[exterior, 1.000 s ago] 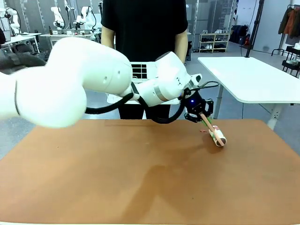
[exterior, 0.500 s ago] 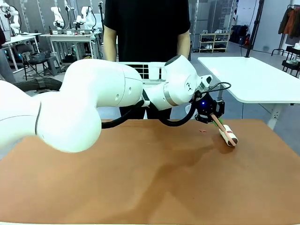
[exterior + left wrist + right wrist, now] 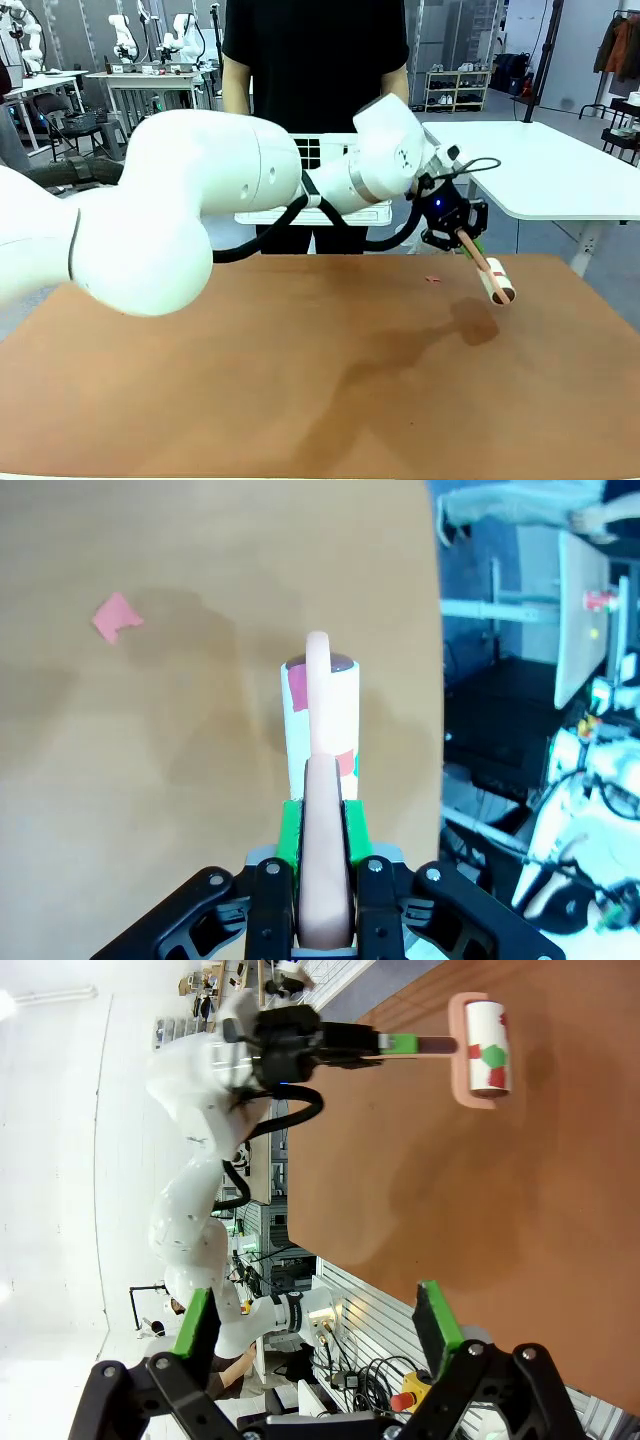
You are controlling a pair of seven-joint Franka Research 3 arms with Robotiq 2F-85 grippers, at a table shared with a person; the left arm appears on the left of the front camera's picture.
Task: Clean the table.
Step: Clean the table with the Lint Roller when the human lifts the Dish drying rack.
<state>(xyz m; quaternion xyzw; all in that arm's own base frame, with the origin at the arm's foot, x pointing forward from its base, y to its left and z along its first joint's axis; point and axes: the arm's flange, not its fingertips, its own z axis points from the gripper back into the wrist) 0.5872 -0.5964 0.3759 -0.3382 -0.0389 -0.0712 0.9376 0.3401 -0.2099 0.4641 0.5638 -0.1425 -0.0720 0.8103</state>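
My left gripper (image 3: pixel 468 240) is shut on the pink handle of a lint roller (image 3: pixel 497 282), which hangs just above the far right part of the reddish-brown table (image 3: pixel 300 380); its shadow falls below it. In the left wrist view the green pads (image 3: pixel 291 832) clamp the handle, and the white roller (image 3: pixel 322 705) carries red scraps. A small red scrap (image 3: pixel 433 279) lies on the table left of the roller, pink scrap (image 3: pixel 117 617) in the wrist view. My right gripper (image 3: pixel 316 1320) stands open with nothing in it, looking at the roller (image 3: pixel 486 1048) from afar.
A person in a black shirt (image 3: pixel 310 60) stands at the far side behind a white wire rack (image 3: pixel 320 150). A white-topped table (image 3: pixel 540 170) stands at the right. The table's right edge (image 3: pixel 438 730) runs close to the roller.
My left arm has carried the roller to the right, away from the red scrap, and raised it off the table top. The grip has stayed shut.
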